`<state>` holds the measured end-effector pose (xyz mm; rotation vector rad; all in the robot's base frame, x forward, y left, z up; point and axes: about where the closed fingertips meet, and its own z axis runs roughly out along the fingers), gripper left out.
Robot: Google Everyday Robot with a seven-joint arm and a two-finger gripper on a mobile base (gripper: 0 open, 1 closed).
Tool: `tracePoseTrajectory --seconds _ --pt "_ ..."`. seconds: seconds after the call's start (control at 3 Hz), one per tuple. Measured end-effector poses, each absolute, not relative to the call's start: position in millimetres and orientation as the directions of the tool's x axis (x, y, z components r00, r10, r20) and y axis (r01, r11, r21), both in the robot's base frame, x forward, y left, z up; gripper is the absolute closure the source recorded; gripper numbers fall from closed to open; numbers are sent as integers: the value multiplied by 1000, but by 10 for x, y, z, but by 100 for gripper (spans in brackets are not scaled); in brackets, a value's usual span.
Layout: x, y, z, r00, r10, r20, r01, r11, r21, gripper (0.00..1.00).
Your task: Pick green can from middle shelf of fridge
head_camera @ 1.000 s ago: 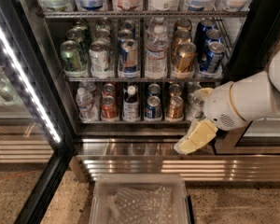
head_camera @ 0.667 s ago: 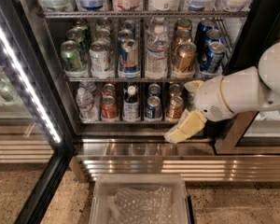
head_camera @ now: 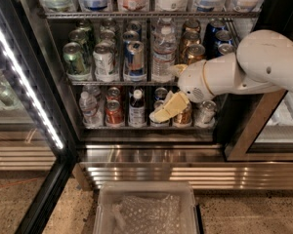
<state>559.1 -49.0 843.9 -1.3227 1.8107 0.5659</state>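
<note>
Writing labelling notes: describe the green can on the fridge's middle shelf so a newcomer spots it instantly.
In the fridge, find the middle shelf, the wire rack of cans. The green can stands at its front left corner, nearest the LED strip; its right neighbour is a white-silver can. The gripper hangs lower right, before the rack below.

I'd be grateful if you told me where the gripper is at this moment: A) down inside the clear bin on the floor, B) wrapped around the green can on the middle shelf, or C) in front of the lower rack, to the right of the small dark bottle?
C: the gripper hangs in front of the lower rack, right of the small dark bottle, below the middle shelf and far from the green can.
</note>
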Motion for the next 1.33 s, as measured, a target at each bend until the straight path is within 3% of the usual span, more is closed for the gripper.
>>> tracePoseTrajectory --seconds 0.33,0.67,1.0,1.33 --pt "5615 -478 8438 -126 -567 -814 -931 350 -100 0" --pt "5614 -477 8438 -126 -567 -814 -931 350 -100 18" --pt "5618 -479 8444 -126 -568 -813 -932 348 -99 9" --pt "5660 -346 8366 -116 -559 -821 -946 315 -81 8"
